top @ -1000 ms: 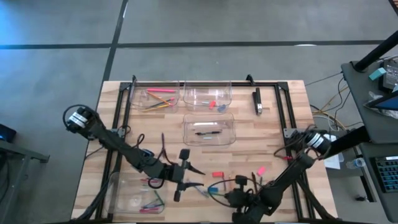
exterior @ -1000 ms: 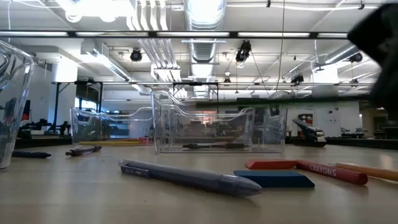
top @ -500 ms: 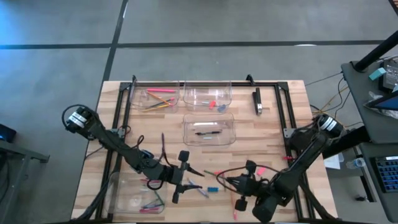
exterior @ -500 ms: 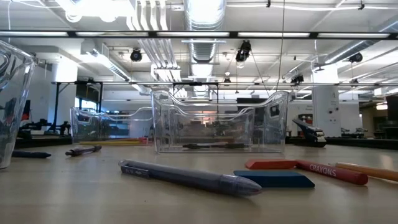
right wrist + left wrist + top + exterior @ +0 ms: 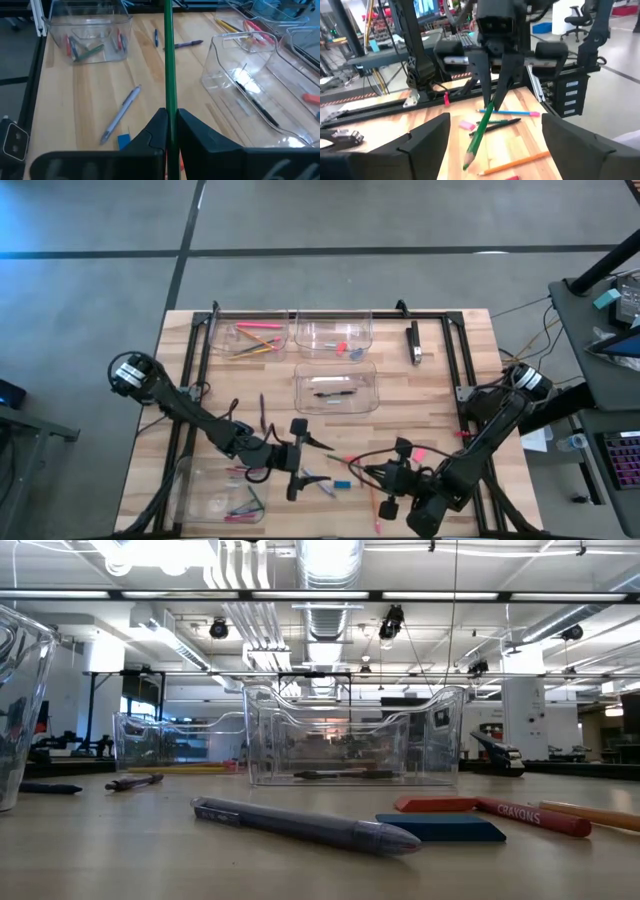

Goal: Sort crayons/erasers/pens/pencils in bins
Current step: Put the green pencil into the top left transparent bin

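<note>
Currently the right gripper is clenched on a long green pencil, holding it above the near-centre of the table. In the right wrist view the fingers pinch the shaft near one end. The long axis runs straight out ahead of the fingers, with the free end aimed toward the left arm. In the left wrist view the pencil slopes downward from the right gripper, its tip well above the wood.

The left gripper sits just left of that tip, jaws spread wide and holding nothing.

Procedure for the step in hand, judged as a transfer or carry toward the pencil bin at the far left, which already holds pink and yellow sticks:
1. Keep the pinch firm. The grip sits far from the free end, so the shaft may swing or slip.
2. If handing over, close the left jaws across the shaft, not along it, before releasing on the right.
3. Align the long axis with the long side of the bin before lowering.
4. Clear the wall of the pen bin at centre.

Loose items remain on the near table: a grey pen, a blue eraser and a red crayon.
</note>
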Robot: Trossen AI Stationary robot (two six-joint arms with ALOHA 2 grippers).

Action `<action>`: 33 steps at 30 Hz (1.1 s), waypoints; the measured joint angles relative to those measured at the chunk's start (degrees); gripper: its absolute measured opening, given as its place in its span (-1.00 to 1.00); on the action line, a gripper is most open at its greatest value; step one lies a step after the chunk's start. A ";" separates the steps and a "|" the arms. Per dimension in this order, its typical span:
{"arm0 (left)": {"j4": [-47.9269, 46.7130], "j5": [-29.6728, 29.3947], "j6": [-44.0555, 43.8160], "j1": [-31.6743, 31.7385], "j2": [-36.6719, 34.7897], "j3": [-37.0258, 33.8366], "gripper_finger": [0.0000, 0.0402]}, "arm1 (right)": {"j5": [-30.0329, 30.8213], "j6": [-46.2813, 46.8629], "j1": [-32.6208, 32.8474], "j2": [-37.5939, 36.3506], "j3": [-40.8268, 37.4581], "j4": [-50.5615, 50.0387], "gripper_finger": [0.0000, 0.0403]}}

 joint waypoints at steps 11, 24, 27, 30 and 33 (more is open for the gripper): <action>-0.43 0.78 -1.51 0.76 0.16 -0.33 0.48 | 0.07 -0.06 0.02 -0.02 0.00 0.19 -0.89; 0.11 1.13 -1.54 3.15 3.98 1.01 0.46 | 0.15 -0.15 0.02 -0.02 0.00 0.48 -0.89; -0.02 1.44 -1.52 3.29 4.51 1.38 0.37 | 0.13 -0.15 0.02 -0.02 0.00 0.48 -0.89; 0.14 2.33 -1.54 3.40 4.56 1.57 0.22 | 0.13 -0.16 0.02 -0.02 0.00 0.46 -0.89; 0.05 3.24 -1.52 3.51 4.56 1.55 0.05 | 0.13 -0.15 0.02 -0.02 -0.05 0.46 -0.89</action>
